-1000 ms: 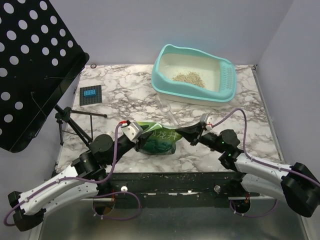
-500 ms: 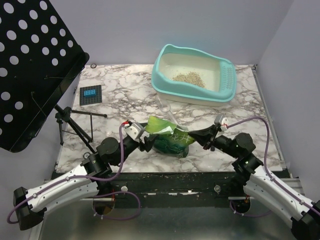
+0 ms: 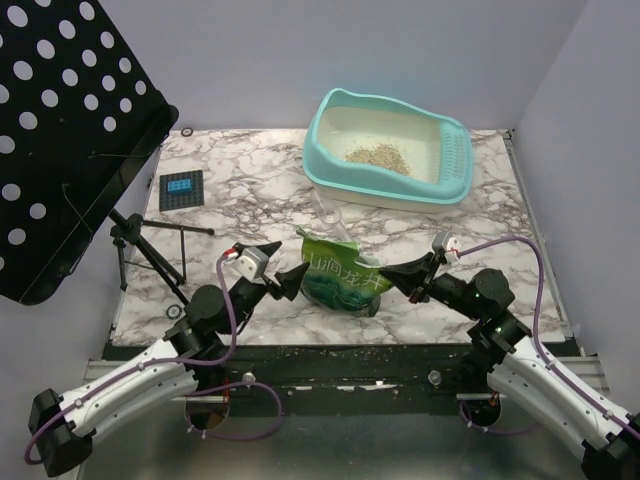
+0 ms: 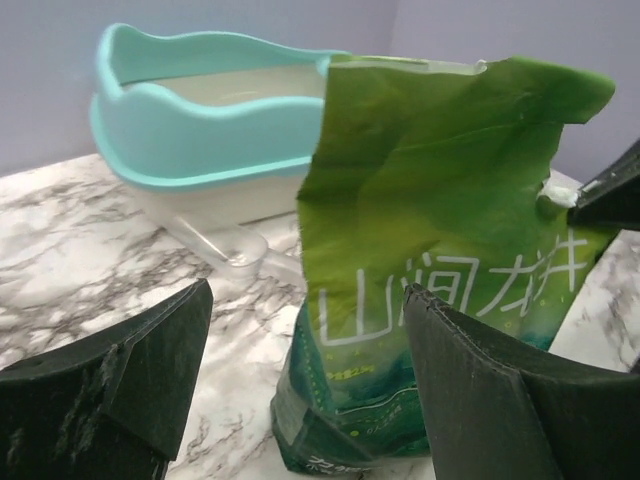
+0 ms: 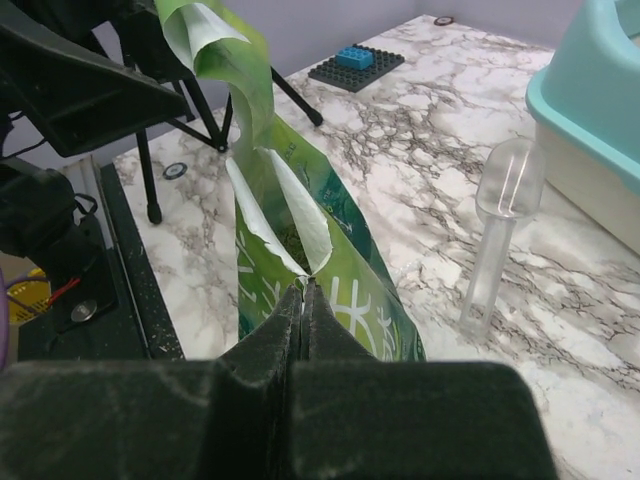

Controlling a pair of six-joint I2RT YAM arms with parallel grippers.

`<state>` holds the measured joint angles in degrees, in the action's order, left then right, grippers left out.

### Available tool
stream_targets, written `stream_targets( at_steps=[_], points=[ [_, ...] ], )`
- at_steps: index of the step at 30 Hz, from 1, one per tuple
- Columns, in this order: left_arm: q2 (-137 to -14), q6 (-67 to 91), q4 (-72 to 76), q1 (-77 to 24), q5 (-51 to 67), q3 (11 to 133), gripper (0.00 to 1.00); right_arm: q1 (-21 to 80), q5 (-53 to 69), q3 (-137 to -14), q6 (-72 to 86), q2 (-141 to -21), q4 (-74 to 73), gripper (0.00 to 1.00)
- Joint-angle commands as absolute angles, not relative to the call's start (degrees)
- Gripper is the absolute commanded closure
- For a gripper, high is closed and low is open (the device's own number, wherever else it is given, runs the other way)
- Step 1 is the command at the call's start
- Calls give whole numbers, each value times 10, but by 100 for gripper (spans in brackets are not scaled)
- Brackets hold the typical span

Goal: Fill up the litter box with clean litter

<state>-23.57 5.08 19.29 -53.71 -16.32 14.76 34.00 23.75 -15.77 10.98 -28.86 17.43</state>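
The turquoise litter box (image 3: 322, 165) stands at the back right of the table, with a small pile of beige clean litter (image 3: 378, 156) inside; it also shows in the left wrist view (image 4: 200, 140). A green litter bag (image 3: 342, 276) stands upright at the front centre. My right gripper (image 3: 385, 275) is shut on the bag's right edge (image 5: 305, 285). My left gripper (image 3: 282, 268) is open just left of the bag (image 4: 430, 240), not touching it. A clear plastic scoop (image 3: 330, 216) lies between bag and box.
A black perforated stand on a tripod (image 3: 140, 245) fills the left side. A small dark block with a blue top (image 3: 182, 189) lies at the back left.
My left gripper has let go of the bag and opened, drawing back left. The bag has stood up more upright while my right gripper keeps holding it.
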Motion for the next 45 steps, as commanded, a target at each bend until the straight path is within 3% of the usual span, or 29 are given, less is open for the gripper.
stream_targets(
  at_steps=[1,9,14,22,28,36,38,40,42,45],
  points=[
    [-331,93,248,-470,61,185,15,335,258,-165,128,-276,216,100],
    [-421,141,345,-366,190,195,15,335,273,-156,142,-254,220,100],
    [-468,224,487,-293,310,178,14,335,287,-149,150,-254,229,100],
    [-630,383,745,-265,455,184,15,336,286,-141,156,-242,236,100],
    [-699,436,817,-252,487,195,19,336,278,-134,158,-228,233,100],
    [-755,475,849,-247,500,210,40,335,273,-133,163,-242,240,100],
    [-761,481,847,-247,500,215,52,335,272,-135,164,-245,236,100],
    [-764,490,845,-248,505,218,72,336,267,-136,170,-245,234,100],
    [-760,502,845,-248,509,214,87,334,260,-137,176,-244,232,100],
    [-731,486,783,-248,499,207,100,335,250,-148,191,-251,215,100]
  ],
)
